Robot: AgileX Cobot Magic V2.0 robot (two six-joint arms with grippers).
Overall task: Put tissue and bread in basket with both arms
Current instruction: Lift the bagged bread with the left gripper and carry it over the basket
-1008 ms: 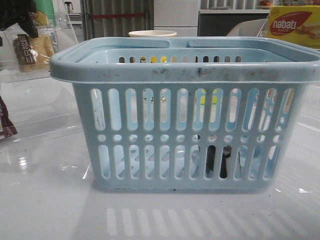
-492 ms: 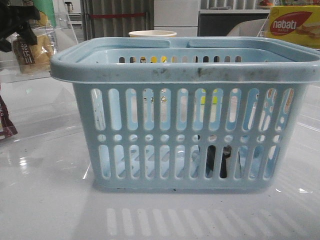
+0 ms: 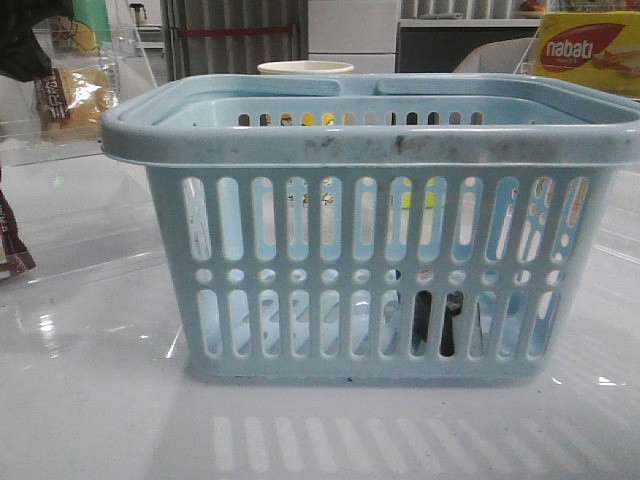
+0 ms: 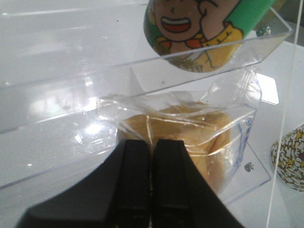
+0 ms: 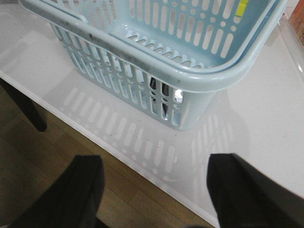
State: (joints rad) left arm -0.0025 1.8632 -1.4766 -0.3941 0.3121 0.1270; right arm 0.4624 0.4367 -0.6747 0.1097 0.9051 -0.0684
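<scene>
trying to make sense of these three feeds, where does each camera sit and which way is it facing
Front view: low at table height, facing forward at the basket; the left gripper holding the bread shows top left.
Left wrist view: on the left arm, facing the bread in its clear wrapper; its fingers are pressed together on the wrapper.
Right wrist view: on the right arm off the table edge, looking down at the basket; its fingers are spread apart.
Front and right wrist views share the basket; front and left wrist share the bread.
</scene>
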